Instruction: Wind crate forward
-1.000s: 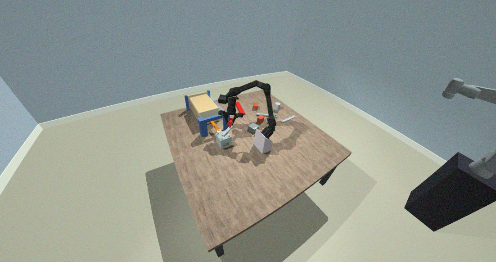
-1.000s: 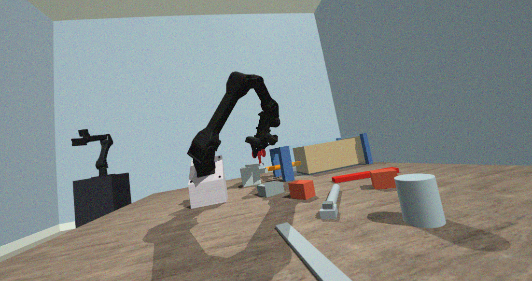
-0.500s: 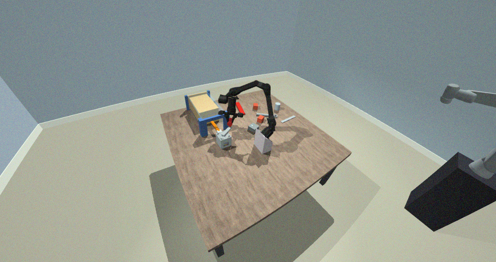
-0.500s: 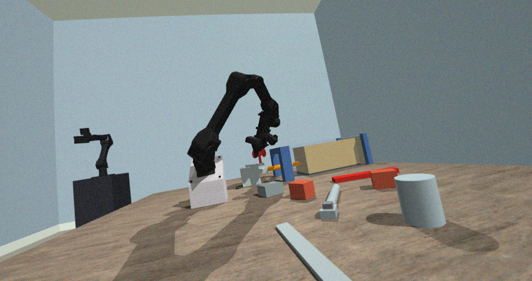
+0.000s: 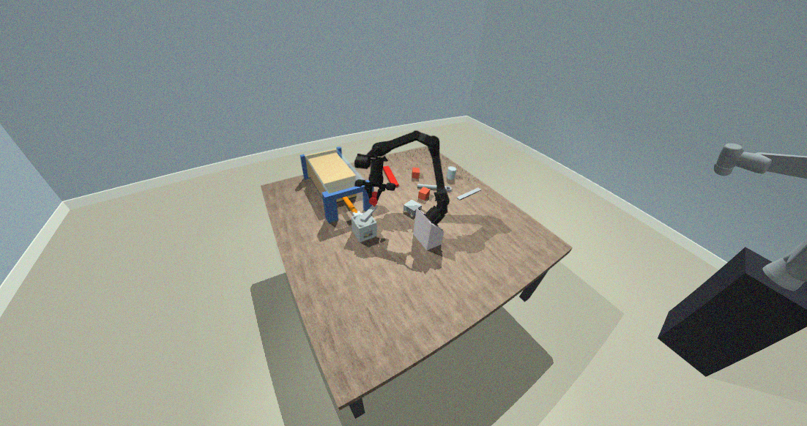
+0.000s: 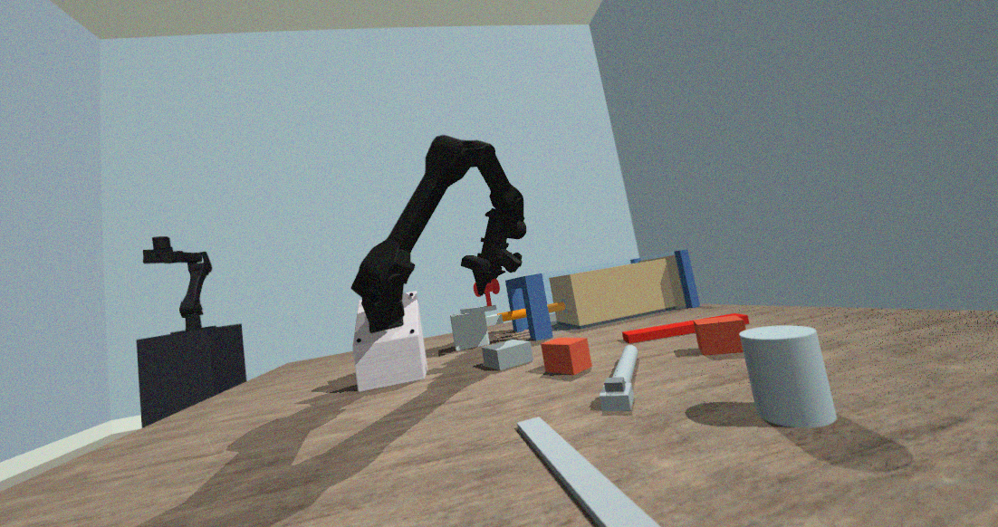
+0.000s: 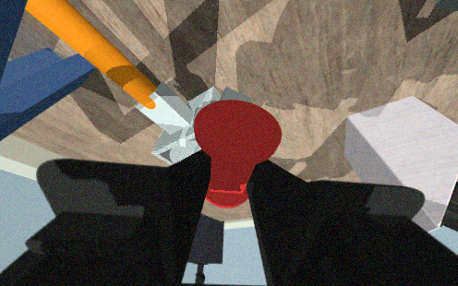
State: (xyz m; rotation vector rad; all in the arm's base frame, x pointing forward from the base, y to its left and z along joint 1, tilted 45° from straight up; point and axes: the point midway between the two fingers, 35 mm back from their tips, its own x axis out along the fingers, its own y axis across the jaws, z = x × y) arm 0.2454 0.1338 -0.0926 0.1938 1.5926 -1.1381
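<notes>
The tan crate (image 5: 332, 168) (image 6: 603, 297) sits flat in the rack, set back behind the blue frame (image 5: 329, 206) (image 6: 537, 307) at its mouth. An orange strap (image 5: 349, 204) (image 6: 530, 312) (image 7: 114, 69) runs from it to the grey winch (image 5: 364, 229) (image 6: 470, 330). The winch handle's grey arm (image 5: 366, 215) lies across the winch top; its key is hidden. Its red knob (image 6: 486, 290) (image 7: 238, 129) stands up at the arm's outer end. My gripper (image 5: 373, 194) (image 6: 490, 283) (image 7: 229, 152) is shut on the red knob. The guard's clear panels are hard to make out.
A white block (image 5: 427, 231) (image 6: 389, 356) (image 7: 404, 148) stands at my arm's base. A grey block (image 5: 412, 208) (image 6: 507, 355), red blocks, a red bar (image 5: 390, 176) (image 6: 659, 331), a grey tool (image 6: 624, 367), a flat bar (image 5: 469, 194) and a pale cylinder (image 5: 451, 173) (image 6: 788, 377) lie around.
</notes>
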